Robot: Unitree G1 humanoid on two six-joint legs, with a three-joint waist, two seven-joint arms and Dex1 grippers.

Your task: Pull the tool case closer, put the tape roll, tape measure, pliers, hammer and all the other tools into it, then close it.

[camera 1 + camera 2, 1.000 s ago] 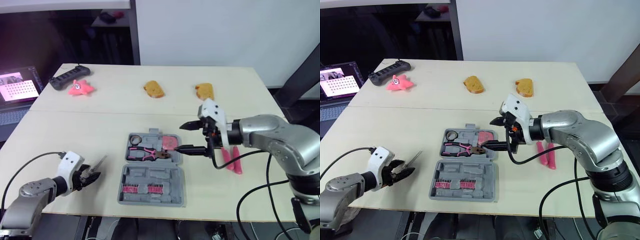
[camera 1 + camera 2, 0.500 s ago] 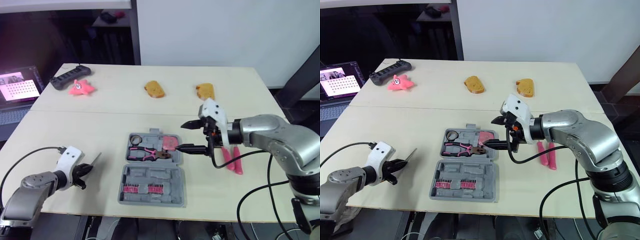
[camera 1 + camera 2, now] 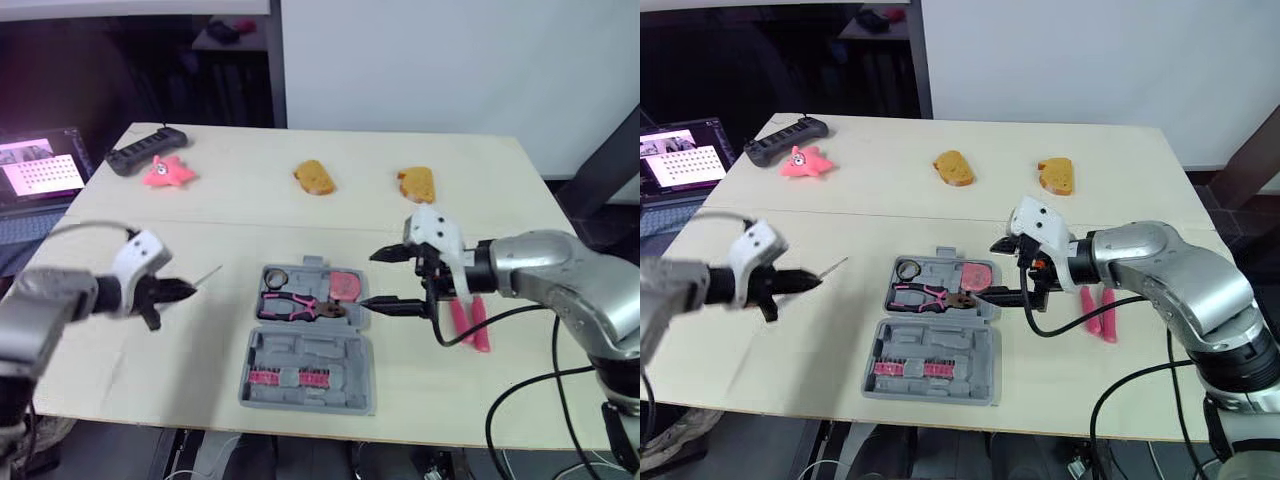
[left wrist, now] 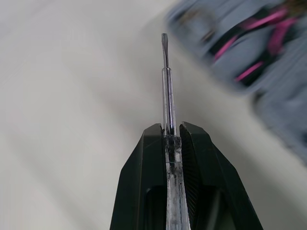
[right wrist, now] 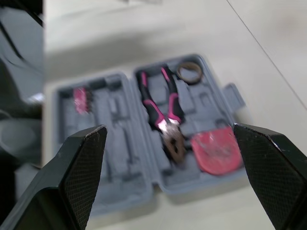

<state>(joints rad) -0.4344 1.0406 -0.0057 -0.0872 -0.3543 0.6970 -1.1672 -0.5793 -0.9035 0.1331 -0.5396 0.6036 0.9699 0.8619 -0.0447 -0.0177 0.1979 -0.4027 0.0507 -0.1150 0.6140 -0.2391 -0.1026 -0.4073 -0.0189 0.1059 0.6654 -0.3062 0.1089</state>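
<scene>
- Currently the left tool (image 3: pixel 183 291) is clamped on a slim screwdriver (image 4: pixel 165 81) by its clear handle. The shaft sticks straight out past the fingertips, which looks like a carry grip so the tip can lead into a slot.
- It hangs above the worktop (image 3: pixel 200 220), to the left of the tool case (image 3: pixel 308 352), with the shaft aimed toward the case.
- The case lies open and flat near the front edge. The pliers (image 3: pixel 296 307), tape roll (image 3: pixel 276 277) and what looks like the pink tape measure (image 3: pixel 346 285) are already seated in the far half.
- The right tool (image 3: pixel 384 280) is spread wide and holds nothing. It is parked at the case's right edge, probably to steady the case or to keep clear.
- Two pink handles (image 3: pixel 468 323) are still out on the worktop, to the right of the case.
- Versus a second ago, the left arm has come up from the front edge and moved toward the back of the table. The right tool has barely moved.
</scene>
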